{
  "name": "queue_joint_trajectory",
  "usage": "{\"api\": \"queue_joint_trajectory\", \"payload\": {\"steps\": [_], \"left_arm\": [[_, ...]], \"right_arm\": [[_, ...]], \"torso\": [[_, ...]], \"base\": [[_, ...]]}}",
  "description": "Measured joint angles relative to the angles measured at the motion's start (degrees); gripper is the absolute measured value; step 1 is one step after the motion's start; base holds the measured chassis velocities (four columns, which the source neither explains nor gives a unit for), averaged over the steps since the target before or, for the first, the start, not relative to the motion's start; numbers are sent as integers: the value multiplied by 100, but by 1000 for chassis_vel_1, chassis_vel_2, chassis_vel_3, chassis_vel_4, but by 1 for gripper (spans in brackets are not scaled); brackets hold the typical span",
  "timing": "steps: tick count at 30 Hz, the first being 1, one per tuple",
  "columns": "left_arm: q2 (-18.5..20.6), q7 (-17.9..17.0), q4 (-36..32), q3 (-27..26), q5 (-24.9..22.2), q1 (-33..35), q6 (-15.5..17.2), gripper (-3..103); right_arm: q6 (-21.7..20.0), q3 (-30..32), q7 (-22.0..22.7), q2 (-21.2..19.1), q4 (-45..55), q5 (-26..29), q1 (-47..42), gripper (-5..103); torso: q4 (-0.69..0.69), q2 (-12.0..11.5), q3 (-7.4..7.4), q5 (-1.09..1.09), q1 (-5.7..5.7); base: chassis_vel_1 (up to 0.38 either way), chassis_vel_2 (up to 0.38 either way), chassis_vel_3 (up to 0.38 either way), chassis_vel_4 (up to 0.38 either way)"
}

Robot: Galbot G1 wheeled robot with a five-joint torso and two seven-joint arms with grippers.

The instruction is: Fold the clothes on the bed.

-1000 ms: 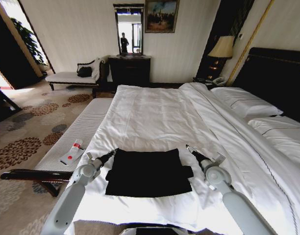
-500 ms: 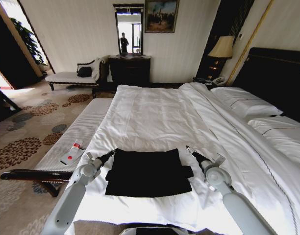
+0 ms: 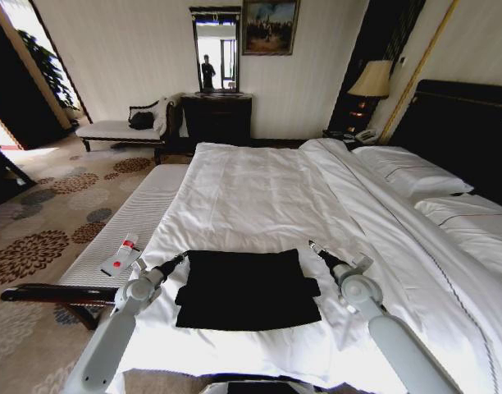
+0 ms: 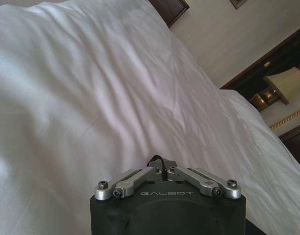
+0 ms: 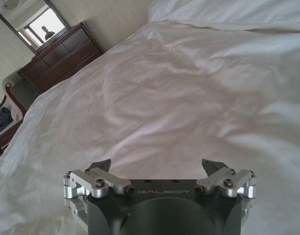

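The clothes [image 3: 247,289], a black T-shirt, lie folded into a flat rectangle near the foot of the bed [image 3: 259,193], on its white duvet. My left gripper [image 3: 179,261] hovers just off the shirt's far left corner. In the left wrist view the left gripper [image 4: 162,164] is shut, its tips pressed together over bare white sheet with no cloth between them. My right gripper [image 3: 314,246] sits just past the shirt's far right corner. In the right wrist view the right gripper [image 5: 156,166] is open, its fingers [image 5: 102,166] spread wide above the duvet.
A narrow white-cushioned bench [image 3: 144,217] runs along the bed's left side with a small red-and-white item [image 3: 121,256] on it. Pillows [image 3: 415,172] and a dark headboard [image 3: 468,131] stand at the right. A chaise [image 3: 124,127], a dresser [image 3: 216,115] and a lamp [image 3: 371,80] line the far wall.
My left gripper has drawn slightly left and away from the shirt's far left corner. The right gripper has barely shifted. The shirt lies as before.
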Motion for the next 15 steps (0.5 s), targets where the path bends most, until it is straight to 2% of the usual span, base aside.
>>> {"api": "queue_joint_trajectory", "payload": {"steps": [4, 7, 10, 12, 14, 15], "left_arm": [[75, -17, -232, -119, 90, 242, -23, 19], [105, -16, -363, -210, 109, 339, -47, 24], [112, -15, -634, -415, -34, 422, -61, 41], [110, -16, -651, -431, -57, 421, -62, 41], [98, -27, -611, -472, -116, 355, -62, 52], [98, -27, -611, -472, -116, 355, -62, 52]], "right_arm": [[-74, -164, -27, -106, -33, 51, 124, 100], [-125, -263, -39, -165, -64, 68, 166, 100], [-239, -470, -90, -250, -185, 87, 277, 100], [-250, -486, -95, -255, -197, 92, 289, 100], [-331, -531, -153, -268, -242, 122, 317, 100], [-331, -531, -153, -268, -242, 122, 317, 100]], "torso": [[1, 0, 0, 0, 0], [2, 0, 0, 0, 0], [0, 0, 0, 1, 0], [0, 0, 0, 2, 0], [-1, 0, 0, 0, 0], [-1, 0, 0, 0, 0]], "base": [[0, 0, 0, 0], [0, 0, 0, 0], [0, 0, 0, 0], [0, 0, 0, 0], [0, 0, 0, 0], [0, 0, 0, 0]]}}
